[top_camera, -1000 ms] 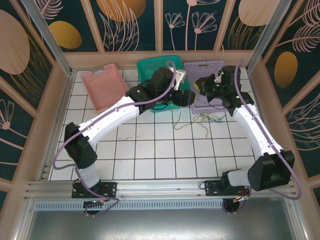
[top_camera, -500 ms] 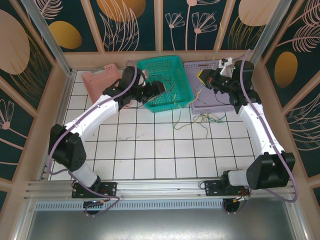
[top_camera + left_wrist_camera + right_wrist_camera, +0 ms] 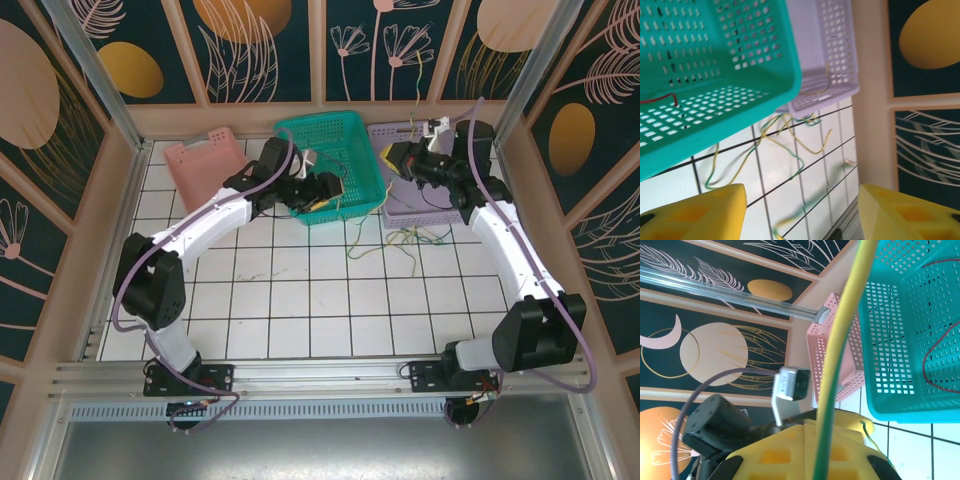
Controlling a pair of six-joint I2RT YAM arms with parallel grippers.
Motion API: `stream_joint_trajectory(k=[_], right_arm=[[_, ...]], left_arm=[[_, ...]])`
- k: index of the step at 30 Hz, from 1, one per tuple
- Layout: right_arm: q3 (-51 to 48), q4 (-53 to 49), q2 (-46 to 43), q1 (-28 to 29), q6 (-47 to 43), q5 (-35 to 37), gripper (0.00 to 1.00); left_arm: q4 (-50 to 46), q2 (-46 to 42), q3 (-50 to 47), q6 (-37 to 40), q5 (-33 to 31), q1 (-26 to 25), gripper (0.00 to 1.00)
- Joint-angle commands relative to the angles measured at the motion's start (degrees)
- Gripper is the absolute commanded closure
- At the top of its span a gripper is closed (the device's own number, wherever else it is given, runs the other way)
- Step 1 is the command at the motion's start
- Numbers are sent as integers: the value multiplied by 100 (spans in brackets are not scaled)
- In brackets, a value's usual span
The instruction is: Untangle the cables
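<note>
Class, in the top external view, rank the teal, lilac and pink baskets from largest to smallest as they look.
1. Teal basket.
2 and 3. Lilac basket and pink basket: both partly hidden, so I cannot rank them.

No words, numbers, labels or signs can be read in any of the pictures.
</note>
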Motion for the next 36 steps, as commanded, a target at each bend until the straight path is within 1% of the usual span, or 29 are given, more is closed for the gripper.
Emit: stream_joint_trajectory(k=[1,5,7,8,9,10,11,14,15,17,19,22,27,31,36], right_arm=[[295,250,51,73,102,-197,100],[304,165,10,134,103,-216,100],[271,162,-25,155,112,-210,100],[247,128,-44,154,95,-197,100],[244,46,-73,147,31,-166,100],[263,-91,-92,144,-60,-92,100],[280,-276,-121,112,-182,-16,100],[247,-752,-301,-49,-505,343,100],[187,-856,-389,-140,-539,455,100],[-1,-872,-591,-352,-486,599,100],[-163,-871,-771,-564,-456,727,100],[-148,-1157,-875,-739,-590,944,100],[-39,-1788,-792,-766,-909,1281,100],[-79,-2241,-822,-794,-1040,1841,100],[-246,-2194,-1000,-1016,-671,2181,100]], left_arm=[[-346,77,130,330,-108,-50,37],[-7,164,191,234,-83,-51,37],[113,212,233,173,-62,-54,46],[103,236,272,175,-91,-58,57],[50,235,310,192,-154,-55,71],[-18,219,336,224,-246,-51,87],[-165,189,384,283,-407,-48,100],[-719,30,423,467,-1086,65,100],[-874,-47,375,493,-1325,137,100],[-960,-227,143,429,-1606,300,100],[-882,-477,-169,292,-1716,494,100],[-850,-793,-490,212,-1976,706,100],[-801,-1111,-639,203,-2211,916,100],[-848,-1306,-656,178,-2454,1034,100],[-691,-1631,-1067,-148,-2691,1139,100]])
